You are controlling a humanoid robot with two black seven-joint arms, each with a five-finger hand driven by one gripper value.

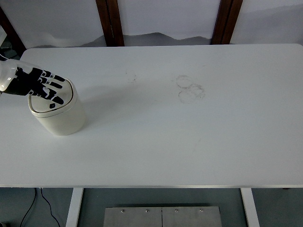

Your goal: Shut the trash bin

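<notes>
The left hand (40, 85) is lying flat, fingers spread and grasping nothing, on the lid (60, 101) of the trash bin (59, 113) near the table's (189, 142) left edge. The lid is looking shut; lifting clear seems next.

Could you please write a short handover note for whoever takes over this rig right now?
Left hand: fingers spread flat on the lid of the trash bin, holding nothing.
Right hand: out of view.
The bin stands upright near the left end of the table.
Done: the lid looks fully down, no gap showing.
Left: lift the hand away and check that the lid does not lift.
</notes>
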